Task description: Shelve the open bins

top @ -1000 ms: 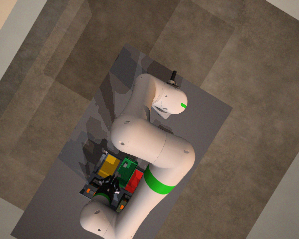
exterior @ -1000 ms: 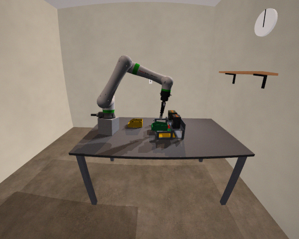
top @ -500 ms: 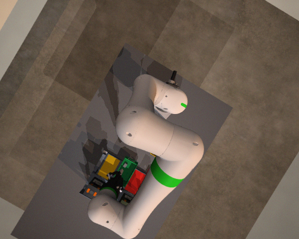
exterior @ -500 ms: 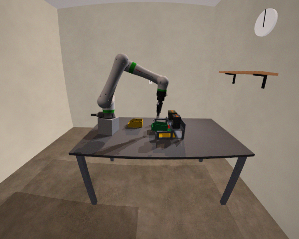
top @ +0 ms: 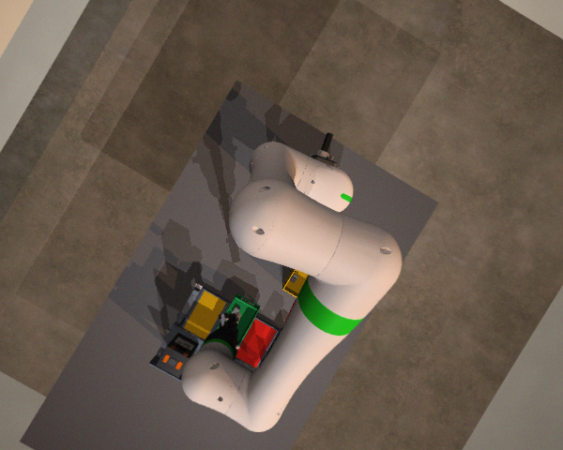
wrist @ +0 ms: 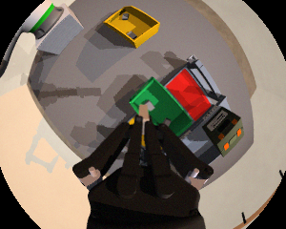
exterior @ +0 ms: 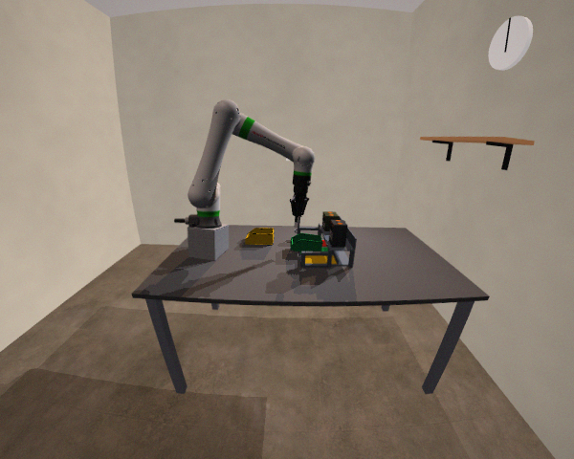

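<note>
My gripper [top: 231, 318] [exterior: 298, 229] [wrist: 142, 111] is shut and empty, fingertips low over the front part of the green bin [top: 243, 314] [exterior: 307, 243] [wrist: 169, 109]. That bin stands in the middle of the shelf [exterior: 352, 249], between the yellow mark [top: 205, 313] [exterior: 316, 259] and the red mark [top: 257, 341] [wrist: 188, 93]. Its front sticks out past the shelf's front edge; whether it rests on the lip I cannot tell. A grey part shows in it near the fingertips. The yellow bin [top: 295, 283] [exterior: 260, 237] [wrist: 145, 25] stands on the table with grey parts inside, partly hidden by the arm in the top view.
Dark boxes with orange marks [exterior: 338, 232] [wrist: 224, 131] stand on the shelf's rear board. The robot's grey base block [exterior: 208, 242] [wrist: 62, 35] stands beyond the yellow bin. The shelf's side frames rise at both ends of the row.
</note>
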Tool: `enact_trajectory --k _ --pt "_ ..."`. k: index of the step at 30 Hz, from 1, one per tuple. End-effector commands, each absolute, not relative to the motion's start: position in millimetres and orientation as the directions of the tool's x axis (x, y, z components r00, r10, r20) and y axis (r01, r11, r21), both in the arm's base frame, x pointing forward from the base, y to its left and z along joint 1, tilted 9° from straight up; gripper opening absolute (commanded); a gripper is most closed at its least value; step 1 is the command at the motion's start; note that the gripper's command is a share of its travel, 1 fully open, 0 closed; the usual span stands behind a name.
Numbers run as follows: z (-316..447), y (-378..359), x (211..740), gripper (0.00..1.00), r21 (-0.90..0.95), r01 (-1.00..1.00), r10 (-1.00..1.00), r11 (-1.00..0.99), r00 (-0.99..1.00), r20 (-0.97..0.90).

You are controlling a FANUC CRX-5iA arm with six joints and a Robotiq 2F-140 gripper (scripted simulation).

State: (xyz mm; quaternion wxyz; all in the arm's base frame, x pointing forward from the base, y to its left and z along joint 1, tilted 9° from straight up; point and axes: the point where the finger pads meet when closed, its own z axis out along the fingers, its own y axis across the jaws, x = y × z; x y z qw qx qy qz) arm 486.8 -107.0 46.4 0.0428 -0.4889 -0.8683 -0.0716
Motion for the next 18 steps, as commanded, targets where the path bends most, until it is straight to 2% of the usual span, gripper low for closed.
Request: enact_trajectory --k 1,11,13,18 --pt "44.7 -99.9 475.0 0.00 0.068 0.929 0.920 0.364 -0.370 0.131" --pt "39.2 -88.3 452.3 0.00 0.052 0.995 0.986 0.087 -0.094 0.140" --pt "39.2 -88.3 452.3 0.00 0.052 0.995 0.986 0.087 -0.094 0.140" --pt "34.8 -81.5 437.0 0.00 0.042 0.994 0.985 -0.098 0.091 0.147"
